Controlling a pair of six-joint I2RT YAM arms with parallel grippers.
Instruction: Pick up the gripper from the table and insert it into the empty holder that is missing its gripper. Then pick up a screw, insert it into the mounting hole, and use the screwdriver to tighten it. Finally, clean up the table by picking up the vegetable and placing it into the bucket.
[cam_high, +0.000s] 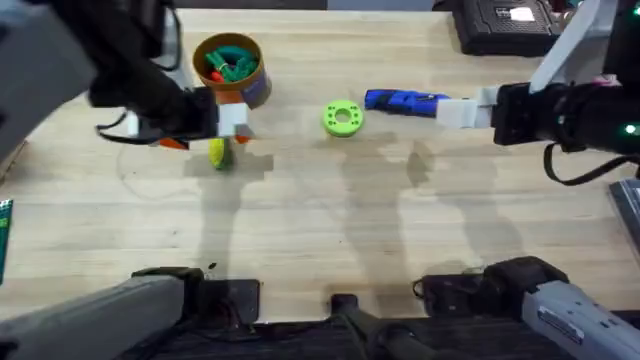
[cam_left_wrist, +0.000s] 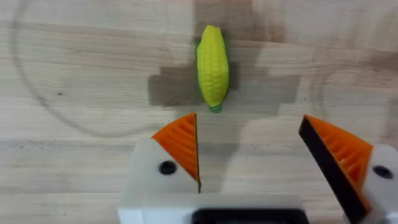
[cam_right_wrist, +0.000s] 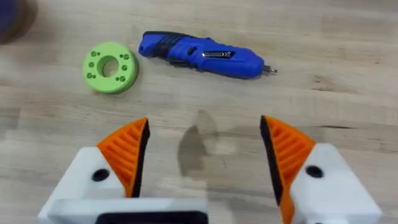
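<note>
Now, over on the left, one vegetable (cam_left_wrist: 212, 65) lies on the wooden surface (cam_high: 320, 240): a small corn cob, yellow kernels with a green edge. The left tool (cam_left_wrist: 267, 155) hovers just above it, fingers apart and empty. Just behind sits one orange bucket (cam_high: 232, 68) with green and red toys inside. Mid-surface, one green ring (cam_high: 342, 117). To the right, one blue screwdriver (cam_right_wrist: 202, 55), silvery tip, lying flat before the right tool (cam_right_wrist: 205, 155), also spread open.

Vegetable (cam_left_wrist: 212, 65): yellow-green toy corn, lying flat beside the bucket (cam_high: 230, 68). Bucket: orange, upright, holding toys. Screwdriver (cam_right_wrist: 202, 55): blue, lying flat.
</note>
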